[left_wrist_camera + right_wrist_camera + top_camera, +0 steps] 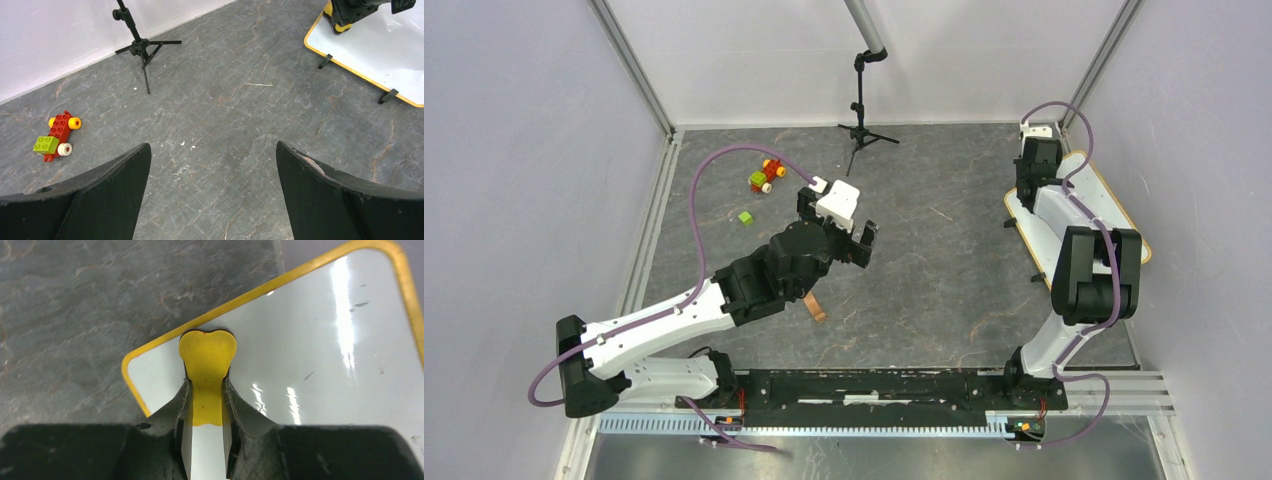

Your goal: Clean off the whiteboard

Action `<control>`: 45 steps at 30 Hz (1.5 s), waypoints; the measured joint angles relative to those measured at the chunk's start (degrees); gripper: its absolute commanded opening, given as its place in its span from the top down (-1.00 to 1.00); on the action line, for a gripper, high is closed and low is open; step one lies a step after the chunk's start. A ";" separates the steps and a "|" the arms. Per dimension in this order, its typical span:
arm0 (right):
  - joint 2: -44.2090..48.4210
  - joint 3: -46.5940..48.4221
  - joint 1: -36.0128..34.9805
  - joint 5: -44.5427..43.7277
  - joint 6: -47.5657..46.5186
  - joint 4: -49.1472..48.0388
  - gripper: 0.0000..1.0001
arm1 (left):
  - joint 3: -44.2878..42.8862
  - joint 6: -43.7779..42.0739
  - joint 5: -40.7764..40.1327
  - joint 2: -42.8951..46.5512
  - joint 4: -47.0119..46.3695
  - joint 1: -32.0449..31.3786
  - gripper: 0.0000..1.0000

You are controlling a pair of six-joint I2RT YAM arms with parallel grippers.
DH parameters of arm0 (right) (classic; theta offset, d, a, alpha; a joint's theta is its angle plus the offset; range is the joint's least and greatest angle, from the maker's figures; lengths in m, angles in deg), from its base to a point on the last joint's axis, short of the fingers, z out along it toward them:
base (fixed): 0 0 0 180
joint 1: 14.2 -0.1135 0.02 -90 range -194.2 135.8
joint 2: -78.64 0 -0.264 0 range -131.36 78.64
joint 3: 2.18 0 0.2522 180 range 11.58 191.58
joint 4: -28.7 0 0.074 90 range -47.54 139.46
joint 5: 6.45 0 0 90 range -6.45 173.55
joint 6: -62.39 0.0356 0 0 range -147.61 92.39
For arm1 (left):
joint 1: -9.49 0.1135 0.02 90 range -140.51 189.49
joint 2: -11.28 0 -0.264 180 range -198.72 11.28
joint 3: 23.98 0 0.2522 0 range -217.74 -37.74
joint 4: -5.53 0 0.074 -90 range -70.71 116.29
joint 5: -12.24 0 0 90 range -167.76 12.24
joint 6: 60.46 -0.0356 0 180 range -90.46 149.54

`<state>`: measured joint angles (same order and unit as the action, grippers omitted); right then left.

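Closed tight on a yellow eraser (207,352) with the right gripper (206,385), one dark finger on each side of the narrow stem. Held over the whiteboard (320,340), with the eraser's wide rounded head just inside one rounded corner, close to the yellow frame. In the left wrist view, apparently touching the white surface; cannot tell how firmly. Directly under this gripper, then, the whiteboard: flat on the grey table (944,260), near the right wall, turned a little askew. Mostly clean white with stripes of glare, and only a few small dark marks, away from the eraser toward the other end of the board. Two small black clips (325,61) on the frame edge facing the left arm.

Standing wide apart with nothing between them, the jaws of the left gripper (212,146). Hanging above bare table, well apart from the whiteboard, on its left side. Farther left of the whiteboard, beyond that gripper: a red brick toy car (57,135) with yellow and white wheels and a green brick on it, and near it a single small green block (745,217). Between the toy car and the whiteboard, toward the back wall, a black tripod stand (141,47). Under the left arm, well apart from the whiteboard, a small brown piece (814,305), too small to tell what.
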<state>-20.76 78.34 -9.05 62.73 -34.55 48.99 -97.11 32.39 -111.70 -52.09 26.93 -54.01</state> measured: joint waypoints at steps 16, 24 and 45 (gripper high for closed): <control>-7.08 19.12 6.88 -6.71 -1.36 5.25 0.51 | 0.20 0.39 1.14 0.00 -0.02 0.00 -0.99; -3.32 5.31 2.47 -5.81 -1.22 -0.44 0.51 | 0.20 -1.20 4.07 0.11 0.07 0.00 -0.99; 18.88 -17.38 -3.41 -14.97 8.02 9.64 0.58 | 1.16 -0.94 10.97 9.20 3.04 -0.02 -0.99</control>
<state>-1.87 60.96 -12.46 47.76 -26.53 58.63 -95.95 31.45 -100.72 -42.89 29.97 -54.03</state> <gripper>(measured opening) 0.272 0.994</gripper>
